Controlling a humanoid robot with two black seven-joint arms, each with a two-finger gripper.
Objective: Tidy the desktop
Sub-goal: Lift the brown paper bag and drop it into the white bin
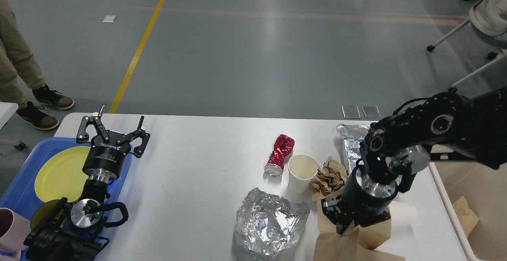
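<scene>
Here, the white bench (198, 174) is seen filling the near half of the view, between a blue tray (20, 189) at left and a beige bin (475, 197) at right. The left pincer (113, 128) is held with fingers spread apart above the tray's far edge. The right pincer (346, 225) is pointed down at a brown paper bag (340, 245) near the bench's near right edge; the bag is clamped in it. A crushed red can (280, 154), a paper cup (302, 172) and crumpled foil (269, 223) are seen nearby.

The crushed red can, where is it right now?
In the head view, the crushed red can lies on the desktop, right of centre, just left of the white paper cup.
</scene>
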